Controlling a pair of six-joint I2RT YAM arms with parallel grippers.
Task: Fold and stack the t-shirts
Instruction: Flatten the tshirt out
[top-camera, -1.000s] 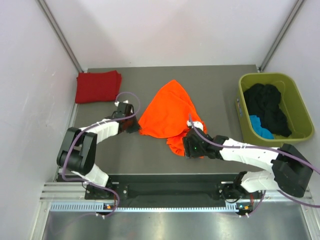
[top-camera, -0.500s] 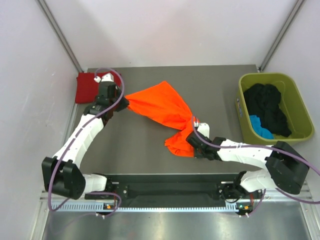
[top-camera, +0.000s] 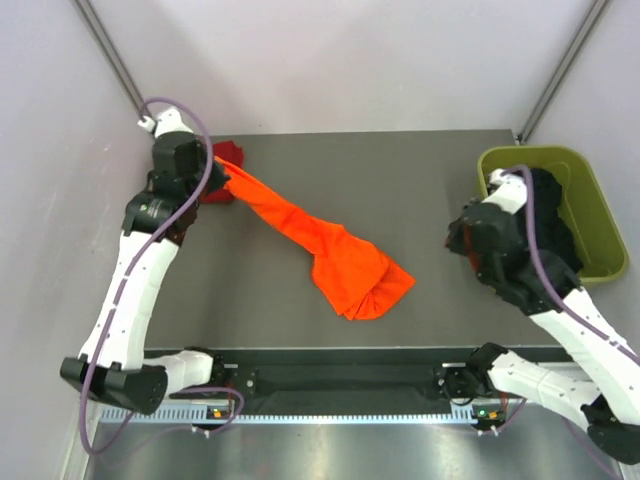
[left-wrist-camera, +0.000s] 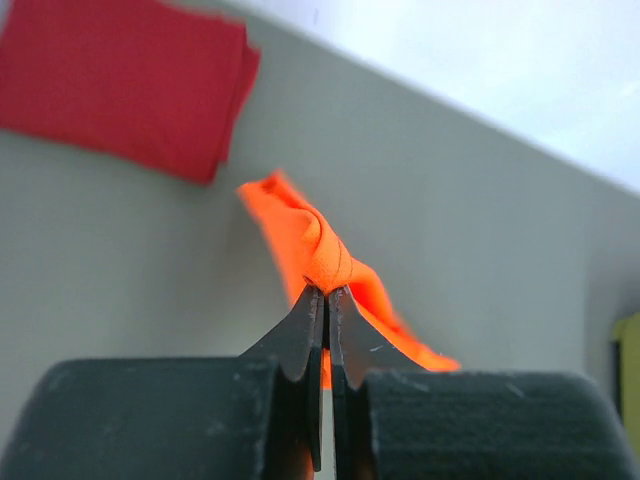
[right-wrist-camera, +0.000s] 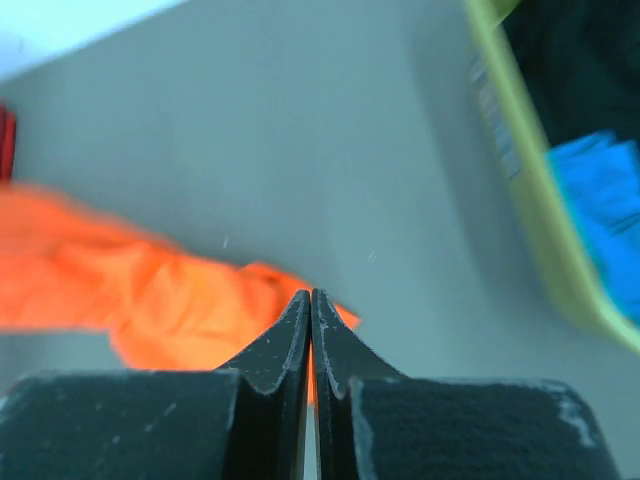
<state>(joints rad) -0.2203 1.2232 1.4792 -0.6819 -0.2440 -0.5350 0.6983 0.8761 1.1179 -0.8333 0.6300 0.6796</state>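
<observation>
The orange t-shirt (top-camera: 335, 255) lies stretched in a long diagonal band across the table, bunched at its near right end. My left gripper (top-camera: 220, 180) is shut on its far left end, lifted off the table; the wrist view shows the orange t-shirt (left-wrist-camera: 312, 235) pinched at the gripper (left-wrist-camera: 326, 292). The folded dark red t-shirt (top-camera: 231, 154) lies at the back left, mostly hidden under that arm, and shows only in part in the left wrist view. My right gripper (top-camera: 454, 238) is raised beside the tub, shut and empty; its wrist view shows the gripper (right-wrist-camera: 311, 296) above the orange t-shirt (right-wrist-camera: 150, 290).
An olive-green tub (top-camera: 592, 268) stands at the right edge with dark clothes (top-camera: 548, 215) inside; the tub (right-wrist-camera: 520, 180) holds a blue cloth (right-wrist-camera: 600, 210) too. Walls enclose the table on three sides.
My left arm has swung up and back-left, dragging the orange t-shirt into a long strip. My right gripper has let go of the shirt, shut, and risen toward the tub.
</observation>
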